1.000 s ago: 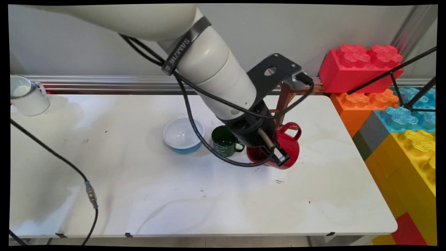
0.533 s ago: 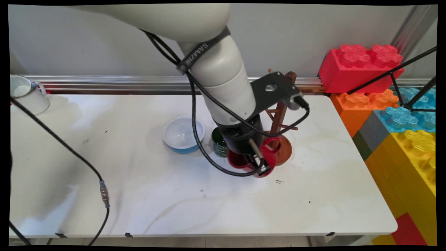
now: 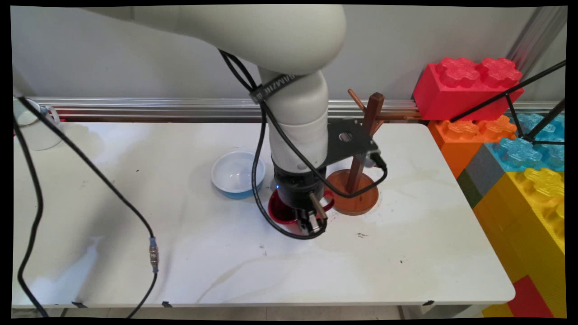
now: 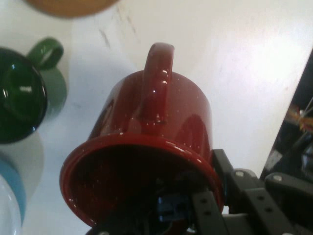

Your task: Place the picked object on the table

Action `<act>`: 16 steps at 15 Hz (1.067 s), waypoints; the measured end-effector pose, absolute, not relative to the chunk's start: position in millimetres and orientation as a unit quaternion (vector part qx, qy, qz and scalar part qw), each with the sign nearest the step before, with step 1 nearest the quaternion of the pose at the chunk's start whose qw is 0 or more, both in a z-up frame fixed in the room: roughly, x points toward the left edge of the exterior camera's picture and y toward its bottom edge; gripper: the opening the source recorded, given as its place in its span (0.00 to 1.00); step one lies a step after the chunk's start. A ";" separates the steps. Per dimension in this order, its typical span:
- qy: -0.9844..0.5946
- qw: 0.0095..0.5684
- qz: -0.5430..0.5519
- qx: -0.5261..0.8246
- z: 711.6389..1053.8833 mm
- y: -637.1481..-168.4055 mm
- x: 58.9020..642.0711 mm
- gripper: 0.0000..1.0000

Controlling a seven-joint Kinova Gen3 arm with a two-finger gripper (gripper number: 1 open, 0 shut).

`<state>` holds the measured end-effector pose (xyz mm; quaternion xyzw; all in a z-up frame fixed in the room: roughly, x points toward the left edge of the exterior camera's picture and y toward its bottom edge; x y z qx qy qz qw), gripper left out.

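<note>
Hand (image 3: 311, 221) points down at the bench (image 3: 226, 262) a little right of centre, clamped on the rim of a red mug (image 3: 282, 212): in the hand view one finger sits inside the mug's mouth and the linkage runs down its outer wall, so the rim is pinched between them. Red mug (image 4: 146, 147) carried tilted, mouth toward the camera, handle on the upper side. Cannot tell whether its base touches the bench.

Green mug (image 4: 22, 95) upright at 10 o'clock from the red mug in the hand view, close but apart; in the main view the arm hides it.

White bowl with blue outside (image 3: 238, 174) at 10 o'clock from the hand, near. Wooden mug tree (image 3: 356, 180) on a round base at 2 o'clock, just beside the red mug.

White mug (image 3: 34, 131) at the bench's far left edge, well apart. Coloured toy blocks (image 3: 496, 117) stacked off the right end.
</note>
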<state>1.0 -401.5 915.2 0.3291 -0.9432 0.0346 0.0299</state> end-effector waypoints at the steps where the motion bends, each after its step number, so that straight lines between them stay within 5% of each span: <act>1: -0.943 0.022 0.033 0.329 912.7 -401.6 0.2 0.00; 16: -0.938 -0.079 0.014 0.338 849.8 -415.1 -14.6 0.00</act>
